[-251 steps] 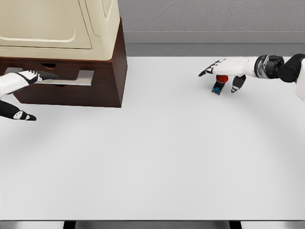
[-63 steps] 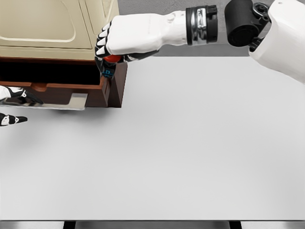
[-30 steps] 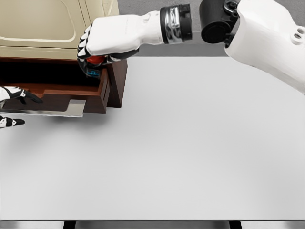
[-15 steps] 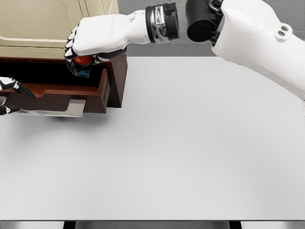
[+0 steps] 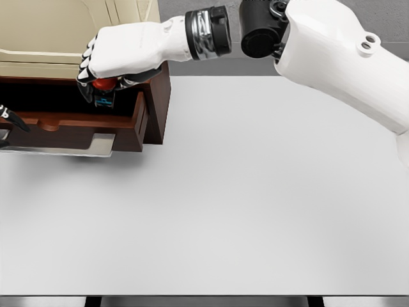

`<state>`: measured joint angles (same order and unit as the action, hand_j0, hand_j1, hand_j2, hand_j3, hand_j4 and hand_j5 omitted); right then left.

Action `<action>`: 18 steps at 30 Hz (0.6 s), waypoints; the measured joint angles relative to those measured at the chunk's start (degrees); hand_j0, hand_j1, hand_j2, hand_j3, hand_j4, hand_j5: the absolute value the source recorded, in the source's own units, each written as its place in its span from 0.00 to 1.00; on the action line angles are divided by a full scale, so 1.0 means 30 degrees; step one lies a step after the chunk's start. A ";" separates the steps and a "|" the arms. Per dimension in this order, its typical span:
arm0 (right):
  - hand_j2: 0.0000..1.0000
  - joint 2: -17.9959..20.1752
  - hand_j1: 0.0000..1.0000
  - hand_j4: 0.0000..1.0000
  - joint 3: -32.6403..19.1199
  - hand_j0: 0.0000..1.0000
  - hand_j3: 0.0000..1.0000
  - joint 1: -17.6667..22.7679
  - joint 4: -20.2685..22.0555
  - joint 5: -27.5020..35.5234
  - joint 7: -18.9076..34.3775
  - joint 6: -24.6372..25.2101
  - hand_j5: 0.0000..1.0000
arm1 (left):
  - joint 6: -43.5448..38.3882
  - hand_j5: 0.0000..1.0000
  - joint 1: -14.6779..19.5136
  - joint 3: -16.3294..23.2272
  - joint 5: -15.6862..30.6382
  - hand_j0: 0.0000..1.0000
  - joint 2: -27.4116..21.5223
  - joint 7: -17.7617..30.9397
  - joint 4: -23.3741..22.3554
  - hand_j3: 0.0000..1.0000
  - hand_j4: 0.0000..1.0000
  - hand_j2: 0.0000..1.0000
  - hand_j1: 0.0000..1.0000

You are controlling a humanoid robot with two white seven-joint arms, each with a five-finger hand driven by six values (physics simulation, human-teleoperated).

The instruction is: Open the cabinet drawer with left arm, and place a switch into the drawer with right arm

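The brown cabinet (image 5: 156,105) stands at the upper left with its top drawer (image 5: 77,125) pulled out; the dark inside shows. A grey metal handle (image 5: 70,148) runs along the drawer's front. My right hand (image 5: 105,70) reaches across from the right and hangs over the open drawer, shut on the switch (image 5: 102,89), a small piece with a red top and a blue-black base. Of my left hand (image 5: 6,121) only dark fingertips show at the left edge, beside the drawer front; their pose is unreadable.
A cream box (image 5: 77,32) sits on top of the cabinet, just behind my right hand. The white table (image 5: 255,204) spreads out in front and to the right, with its front edge near the bottom of the picture.
My right hand has carried the switch further left, from above the drawer's right corner to over its open inside. My left hand has slid left, almost out of view.
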<state>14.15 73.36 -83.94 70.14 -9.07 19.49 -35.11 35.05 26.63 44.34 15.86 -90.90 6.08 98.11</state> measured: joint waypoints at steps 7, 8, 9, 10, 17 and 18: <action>0.62 -0.0307 0.62 0.62 -0.0020 0.62 0.62 0.0029 -0.0043 -0.0058 0.0017 0.0000 0.62 | 0.0000 0.61 -0.0002 -0.0017 -0.0010 0.61 -0.0090 -0.0001 0.0001 0.61 0.61 0.61 0.61; 0.62 -0.0346 0.62 0.62 -0.0022 0.62 0.62 0.0029 -0.0047 -0.0069 0.0018 0.0000 0.62 | 0.0000 0.61 -0.0035 -0.0102 -0.0018 0.61 -0.0093 0.0006 0.0004 0.61 0.61 0.61 0.61; 0.62 -0.0375 0.62 0.62 -0.0028 0.62 0.62 0.0029 -0.0050 -0.0081 0.0021 -0.0001 0.62 | 0.0000 0.61 -0.0030 -0.0182 -0.0021 0.61 -0.0104 0.0012 0.0031 0.61 0.61 0.61 0.61; 0.62 -0.0396 0.62 0.62 -0.0034 0.62 0.62 0.0029 -0.0057 -0.0091 0.0020 -0.0001 0.62 | 0.0000 0.61 -0.0029 -0.0242 -0.0024 0.61 -0.0109 0.0017 0.0071 0.61 0.61 0.61 0.61; 0.62 -0.0511 0.62 0.62 -0.0113 0.62 0.62 0.0000 -0.0294 -0.0475 0.0047 0.0000 0.62 | 0.0002 0.61 -0.0067 -0.0389 -0.0066 0.61 -0.0124 0.0047 0.0269 0.61 0.61 0.61 0.61; 0.62 -0.0520 0.62 0.62 -0.0119 0.62 0.62 0.0000 -0.0341 -0.0510 0.0046 -0.0001 0.62 | 0.0000 0.61 -0.0059 -0.0395 -0.0054 0.61 -0.0127 0.0056 0.0298 0.61 0.61 0.61 0.61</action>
<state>12.59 73.00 -83.94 69.12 -10.60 19.62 -35.12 35.05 26.46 43.16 15.69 -91.28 6.25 99.00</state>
